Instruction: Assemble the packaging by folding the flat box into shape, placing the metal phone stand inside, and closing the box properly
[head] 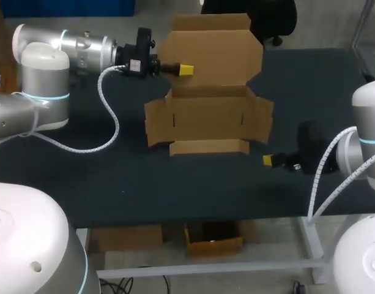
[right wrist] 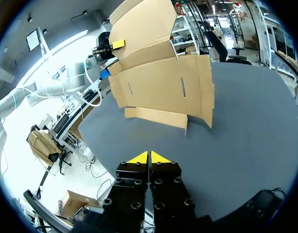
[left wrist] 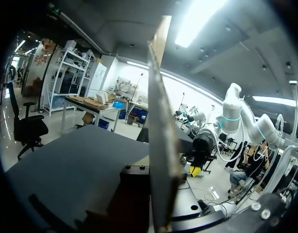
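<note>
The cardboard box (head: 208,116) lies unfolded on the dark table, its big lid panel tilted up at the back. My left gripper (head: 186,70) is shut on the left edge of that lid. In the left wrist view the cardboard (left wrist: 161,136) runs edge-on straight out from the gripper. From the right wrist the box (right wrist: 163,82) is ahead, with the left gripper (right wrist: 118,44) at its raised lid. My right gripper (head: 270,160) is low over the table just right of the box's front corner, and its fingers (right wrist: 149,156) are shut on nothing. I cannot make out the phone stand.
The dark table mat (head: 114,184) reaches to the front edge, with bare room left of and in front of the box. My left arm's white cable (head: 107,131) hangs in a loop above the mat left of the box.
</note>
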You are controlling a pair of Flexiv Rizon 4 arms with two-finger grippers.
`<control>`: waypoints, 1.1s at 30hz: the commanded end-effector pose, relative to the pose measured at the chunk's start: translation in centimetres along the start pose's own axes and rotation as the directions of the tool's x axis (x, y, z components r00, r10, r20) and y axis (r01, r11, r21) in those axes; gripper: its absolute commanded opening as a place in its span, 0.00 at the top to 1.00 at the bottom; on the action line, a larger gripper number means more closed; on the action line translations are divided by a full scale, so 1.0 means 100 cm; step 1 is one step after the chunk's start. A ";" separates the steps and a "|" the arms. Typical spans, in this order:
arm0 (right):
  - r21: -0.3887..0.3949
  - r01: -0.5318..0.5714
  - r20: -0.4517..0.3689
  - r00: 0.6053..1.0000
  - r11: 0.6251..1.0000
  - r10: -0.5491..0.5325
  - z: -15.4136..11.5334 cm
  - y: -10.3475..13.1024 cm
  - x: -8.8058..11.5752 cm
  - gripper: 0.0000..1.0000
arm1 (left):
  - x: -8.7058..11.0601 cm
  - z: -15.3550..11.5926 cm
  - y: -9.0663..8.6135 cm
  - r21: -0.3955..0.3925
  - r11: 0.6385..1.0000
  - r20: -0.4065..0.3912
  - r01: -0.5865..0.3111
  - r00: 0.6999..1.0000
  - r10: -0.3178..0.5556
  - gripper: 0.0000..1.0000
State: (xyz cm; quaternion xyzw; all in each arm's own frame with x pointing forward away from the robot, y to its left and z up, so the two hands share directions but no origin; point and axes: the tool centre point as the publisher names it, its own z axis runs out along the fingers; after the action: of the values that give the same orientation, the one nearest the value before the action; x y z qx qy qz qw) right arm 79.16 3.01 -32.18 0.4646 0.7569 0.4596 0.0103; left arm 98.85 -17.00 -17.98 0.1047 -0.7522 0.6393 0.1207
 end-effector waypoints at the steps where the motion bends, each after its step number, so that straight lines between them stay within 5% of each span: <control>1: -0.006 0.000 0.004 1.000 1.000 0.000 0.005 -0.002 0.002 1.00 | -0.005 0.002 0.003 0.002 1.000 -0.045 -0.013 0.999 0.013 1.00; 33: -0.034 0.048 0.035 0.998 0.998 -0.047 0.040 0.009 0.014 1.00 | -0.015 -0.003 0.014 0.028 0.997 0.066 -0.079 0.995 0.077 1.00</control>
State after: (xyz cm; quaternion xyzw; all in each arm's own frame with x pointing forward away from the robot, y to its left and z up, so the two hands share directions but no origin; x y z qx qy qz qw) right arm 80.80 6.10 -32.73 0.4510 0.7623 0.4631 0.0317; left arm 100.02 -16.53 -19.62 0.0973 -0.7502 0.6502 0.0710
